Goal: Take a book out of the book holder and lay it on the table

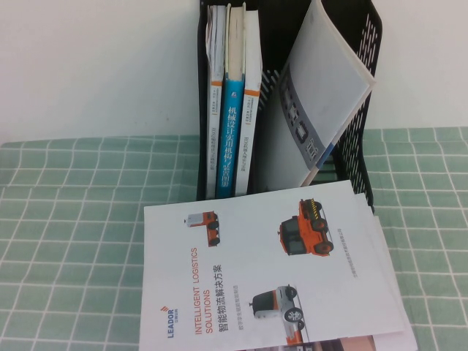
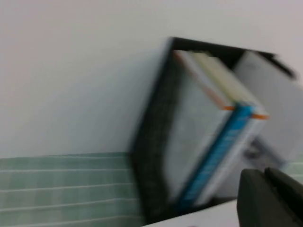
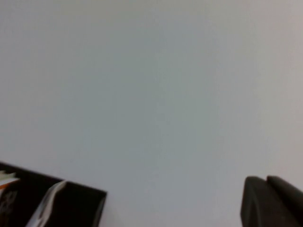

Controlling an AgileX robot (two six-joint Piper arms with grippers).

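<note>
Your right gripper (image 3: 271, 201) is closed on nothing: its dark fingers sit pressed together at the corner of the right wrist view, raised and facing the plain white wall, with only the top edge of the book holder (image 3: 71, 201) showing beyond it. Your left gripper (image 2: 271, 198) appears as a dark blurred shape in the left wrist view, and you cannot tell whether its fingers are parted or together. It points toward the book holder (image 2: 156, 156) from the left side, well above the table (image 2: 61, 184).

In the high view neither arm appears. The book holder (image 1: 365, 95) stands at the back of the table (image 1: 73, 241), against the wall. Three upright volumes fill its left slots, the middle one with a blue spine (image 1: 232, 124). A white-grey booklet (image 1: 322, 95) leans tilted in the right compartment. In front of the holder, the white logistics brochure (image 1: 256, 270) lies flat, with further sheets under it. You cannot see the pale blue book's cover anywhere.
</note>
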